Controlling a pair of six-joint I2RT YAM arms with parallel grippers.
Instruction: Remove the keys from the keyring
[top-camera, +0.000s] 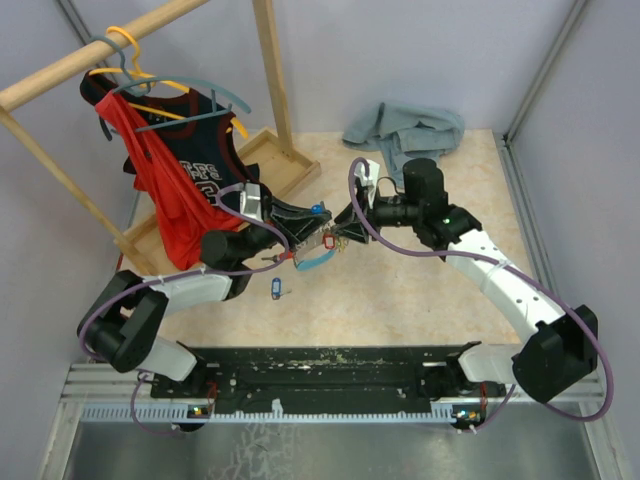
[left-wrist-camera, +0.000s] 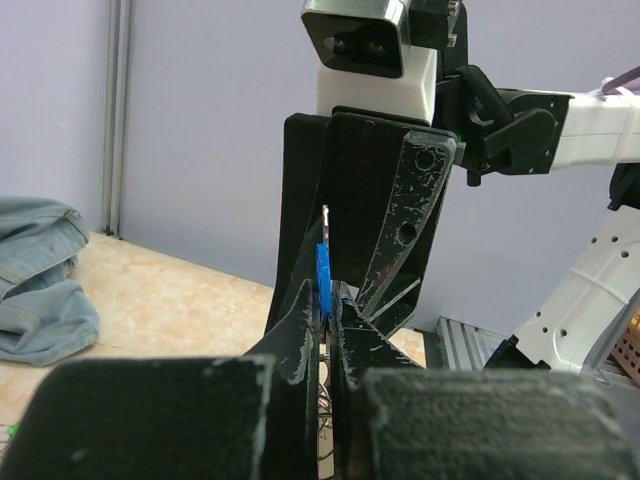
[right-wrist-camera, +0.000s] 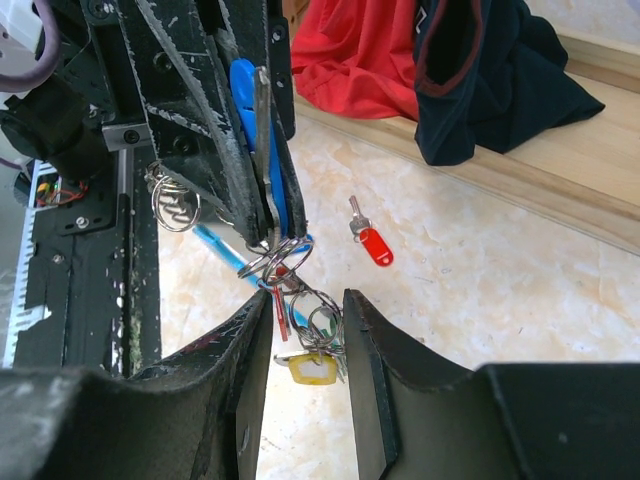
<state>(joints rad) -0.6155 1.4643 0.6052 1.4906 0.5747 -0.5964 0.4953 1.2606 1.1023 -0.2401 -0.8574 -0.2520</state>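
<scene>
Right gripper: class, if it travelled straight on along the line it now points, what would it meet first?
The right gripper would probably meet the keyring first, hanging at the tips of its jaws; directly behind is the left gripper, clamped on a blue key. Depth is hard to judge.

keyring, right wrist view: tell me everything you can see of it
The keyring is a thin silvery wire ring, seen as overlapping loops, held in the air above the table. It hangs at the tip of the left gripper, which is shut on a blue-headed key. Smaller rings, a red tag and a yellow tag dangle below it between the right gripper's parted fingers; contact there is unclear.
</scene>
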